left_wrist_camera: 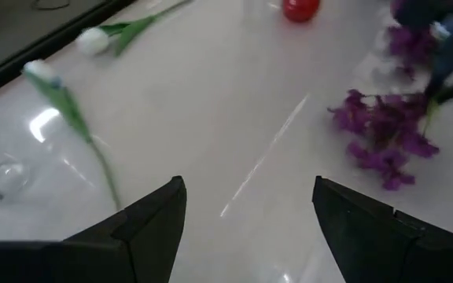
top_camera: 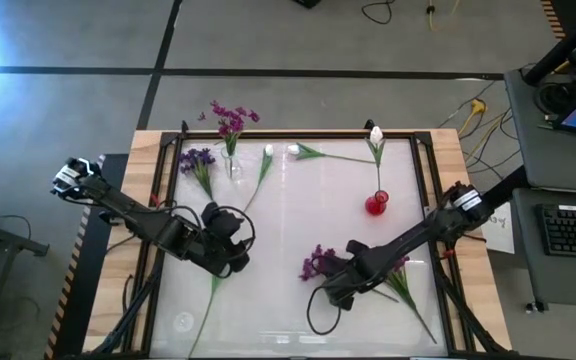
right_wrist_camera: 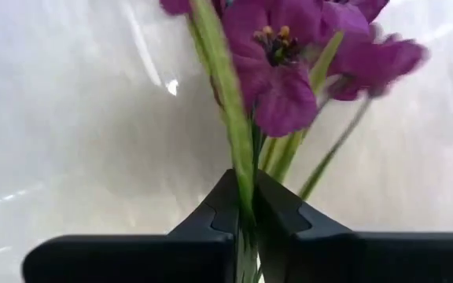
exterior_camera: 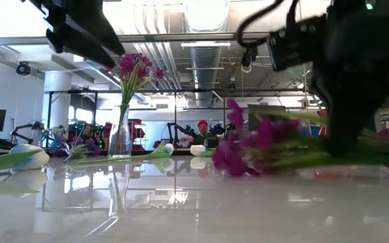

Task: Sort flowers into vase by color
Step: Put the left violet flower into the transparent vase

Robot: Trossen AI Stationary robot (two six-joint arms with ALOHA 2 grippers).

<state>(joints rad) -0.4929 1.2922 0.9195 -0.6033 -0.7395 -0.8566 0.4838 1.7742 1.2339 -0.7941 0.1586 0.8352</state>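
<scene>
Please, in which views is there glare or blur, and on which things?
High view: bright flare in the top left corner. Low view: the purple flower cluster is blurred, and the glossy table mirrors the ceiling lights. Right wrist view: the purple blossom is soft.

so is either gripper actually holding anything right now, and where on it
The right gripper is shut on a purple flower, pinching its green stem just below the blossoms. The left gripper is open and holds nothing.
</scene>
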